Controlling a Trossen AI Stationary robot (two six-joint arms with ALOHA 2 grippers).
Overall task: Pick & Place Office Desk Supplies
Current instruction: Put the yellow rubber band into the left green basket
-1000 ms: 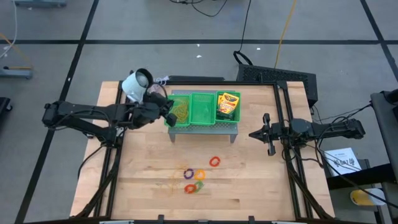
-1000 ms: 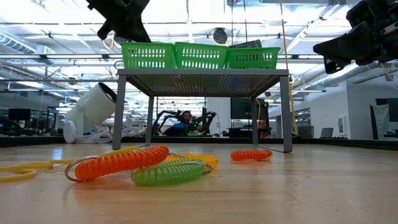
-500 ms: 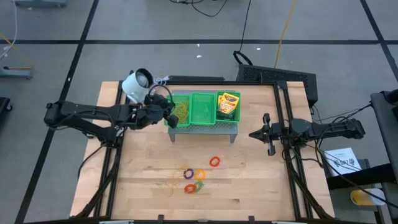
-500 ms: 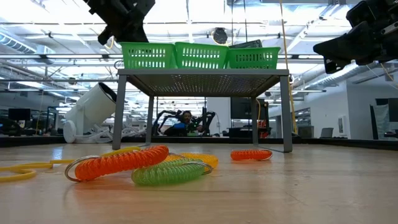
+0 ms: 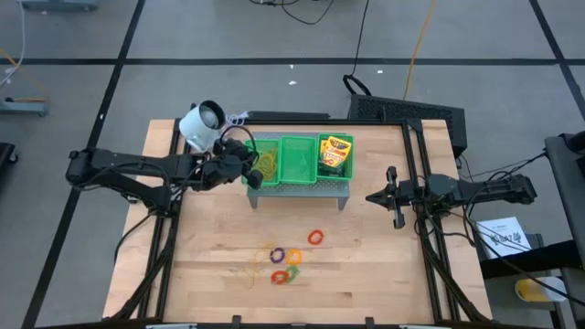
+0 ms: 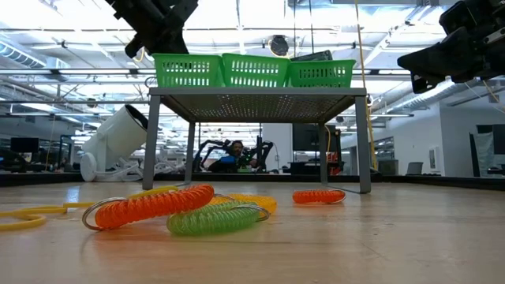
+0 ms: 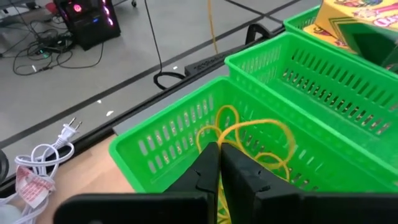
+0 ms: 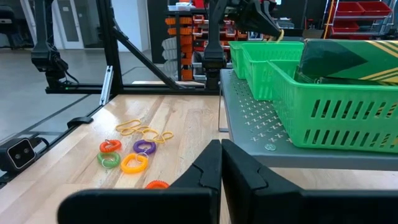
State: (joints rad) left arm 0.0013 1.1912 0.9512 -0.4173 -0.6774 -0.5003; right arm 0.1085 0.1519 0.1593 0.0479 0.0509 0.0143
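Rubber bands point(image 7: 261, 140) are lying tangled in the end compartment of the green tray point(image 5: 297, 146), which is sitting on a grey stand on the counter point(image 5: 366, 265). The left tool point(image 5: 249, 163) is hanging at that compartment's outer edge with its fingers pressed together, gripping a yellow rubber band. Crayon boxes point(image 5: 335, 153) are filling the opposite end compartment. Coloured rings point(image 5: 287, 261) and more loose bands point(image 8: 142, 131) are resting on the wood. The right tool point(image 5: 393, 196) is waiting pinched closed, empty, beside the stand.

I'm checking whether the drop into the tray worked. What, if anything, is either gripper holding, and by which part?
Left gripper: shut above the rubber bands, pinching a yellow strand. Right gripper: shut, empty.
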